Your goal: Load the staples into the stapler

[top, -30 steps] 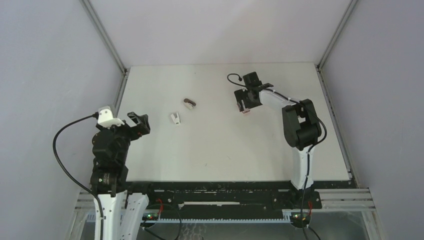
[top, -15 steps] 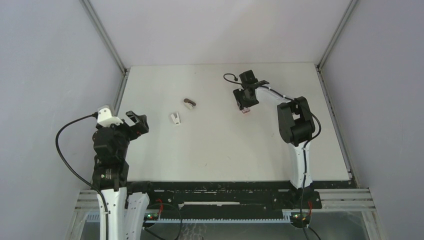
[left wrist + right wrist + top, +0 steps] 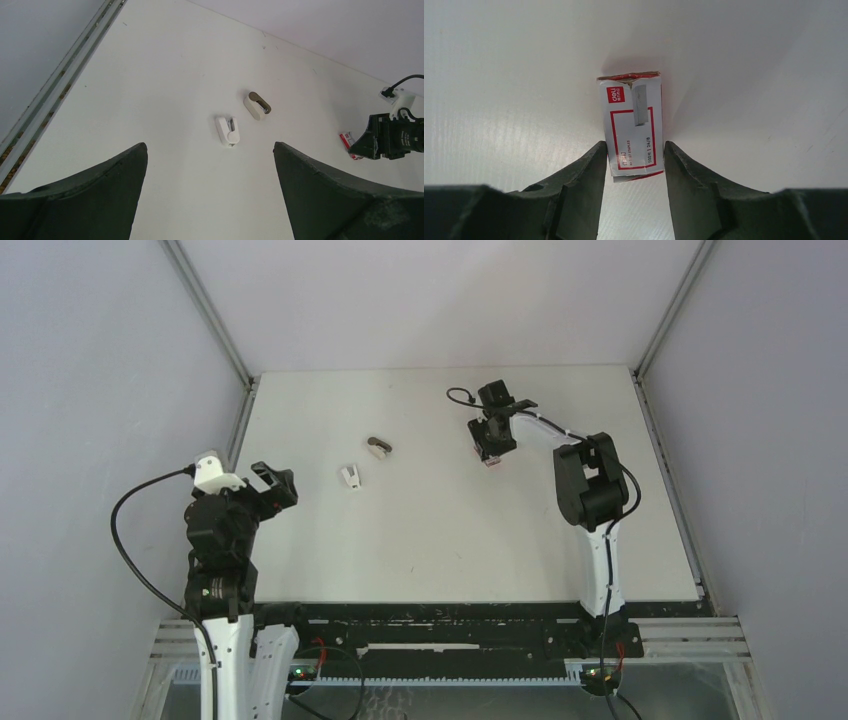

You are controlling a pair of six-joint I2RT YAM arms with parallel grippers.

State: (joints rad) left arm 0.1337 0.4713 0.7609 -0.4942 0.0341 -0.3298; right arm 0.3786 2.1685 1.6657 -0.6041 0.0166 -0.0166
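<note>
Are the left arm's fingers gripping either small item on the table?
No, the left fingers stand wide apart, with the white item and the brown item lying untouched well beyond them.

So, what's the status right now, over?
Left gripper open, empty. Right gripper straddles the staples, jaws at both sides, grip unconfirmed. Nothing blocking.

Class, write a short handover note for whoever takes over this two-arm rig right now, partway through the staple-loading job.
Left claw: open, empty, over the table's left side.
Right claw: straddles the small pink-red staple box with white label, which lies flat on the white table. Fingers at its sides, firm grip unclear.
Small white item and cream-and-brown item lie apart, left of the box. Which one is the stapler is unclear.
Done: box reached.
Left: lift box, take out staples, load stapler.
</note>
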